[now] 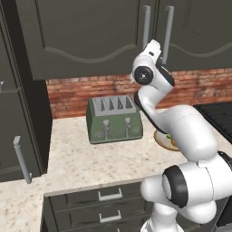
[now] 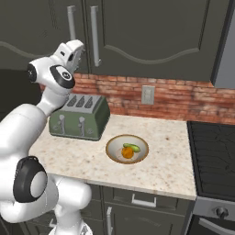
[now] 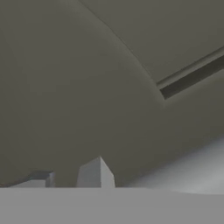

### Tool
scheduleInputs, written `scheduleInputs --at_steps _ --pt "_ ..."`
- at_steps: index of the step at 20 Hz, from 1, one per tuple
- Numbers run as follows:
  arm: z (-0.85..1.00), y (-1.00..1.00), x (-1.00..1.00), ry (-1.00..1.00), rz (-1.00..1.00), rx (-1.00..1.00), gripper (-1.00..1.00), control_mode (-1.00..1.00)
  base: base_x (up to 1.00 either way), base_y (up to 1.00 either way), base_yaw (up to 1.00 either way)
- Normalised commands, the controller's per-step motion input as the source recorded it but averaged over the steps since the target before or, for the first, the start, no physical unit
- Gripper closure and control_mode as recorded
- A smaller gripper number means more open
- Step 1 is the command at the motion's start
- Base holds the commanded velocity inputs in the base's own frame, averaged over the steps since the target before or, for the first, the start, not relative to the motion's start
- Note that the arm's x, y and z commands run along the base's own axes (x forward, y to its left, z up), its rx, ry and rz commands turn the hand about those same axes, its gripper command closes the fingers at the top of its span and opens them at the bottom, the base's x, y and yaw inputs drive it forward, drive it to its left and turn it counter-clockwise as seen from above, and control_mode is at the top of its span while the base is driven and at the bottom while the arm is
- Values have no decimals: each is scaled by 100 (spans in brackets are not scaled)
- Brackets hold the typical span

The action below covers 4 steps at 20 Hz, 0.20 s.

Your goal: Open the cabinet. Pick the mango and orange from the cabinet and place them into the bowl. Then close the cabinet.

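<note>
Dark grey cabinet (image 2: 137,32) doors shut, gripper (image 2: 78,48) raised close against them, jaws' spread unclear, orange (image 2: 127,153) and mango (image 2: 131,147) in bowl (image 2: 114,143), toaster (image 2: 80,117) on counter (image 2: 170,151).

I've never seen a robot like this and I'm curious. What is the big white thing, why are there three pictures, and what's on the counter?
The big white thing is a robot arm with dark joints. Two pictures come from cameras riding behind it, one on its left and one on its right, so both show the same kitchen. The third comes from a camera on its hand, right up close to a dark grey wall cabinet door.

On the speckled stone counter stand a green four-slot toaster and a shallow cream bowl with a tan rim. In the bowl lie a small round orange and an oblong green-yellow mango.

Both cabinet doors look shut. The arm reaches up by their long silver bar handles. I cannot tell whether its gripper is open.
</note>
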Motion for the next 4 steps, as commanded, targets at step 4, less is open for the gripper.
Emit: scheduleInputs --at_steps 4 --pt "0 0 54 0 0 0 -100 -100 0 0 0"
